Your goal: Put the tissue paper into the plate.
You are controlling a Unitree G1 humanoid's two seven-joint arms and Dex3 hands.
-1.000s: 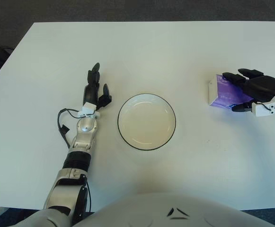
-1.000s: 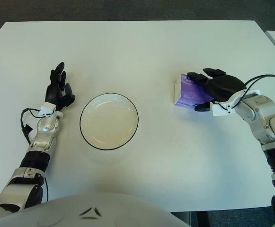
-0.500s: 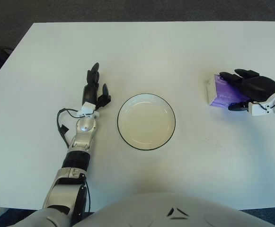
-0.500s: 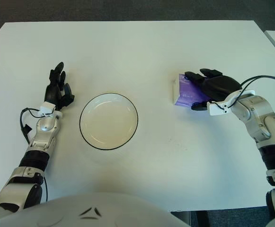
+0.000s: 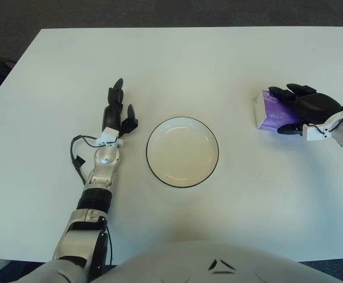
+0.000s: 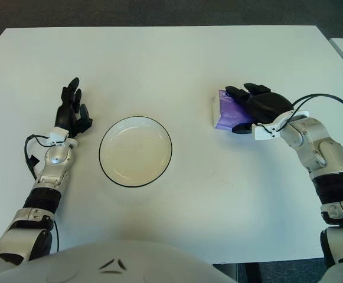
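A purple tissue pack [image 6: 222,115] lies on the white table [image 6: 171,59], to the right of the plate. My right hand [image 6: 245,110] covers it from the right. The fingers [image 6: 237,92] lie across its top and the thumb presses its near edge, so the hand is shut on the pack. Much of the pack is hidden under the hand. The round white plate [image 6: 136,151] with a dark rim sits in the middle of the table with nothing in it. My left hand [image 6: 71,112] shows to the left of the plate, fingers extended and holding nothing.
The table's far edge and side edges are in view, with dark floor beyond. A cable loops beside my right wrist [image 6: 330,103]. Bare tabletop separates the plate and the tissue pack.
My right hand and the tissue pack under it have shifted slightly left and away from me, toward the plate's side. The left hand and the plate have not moved.
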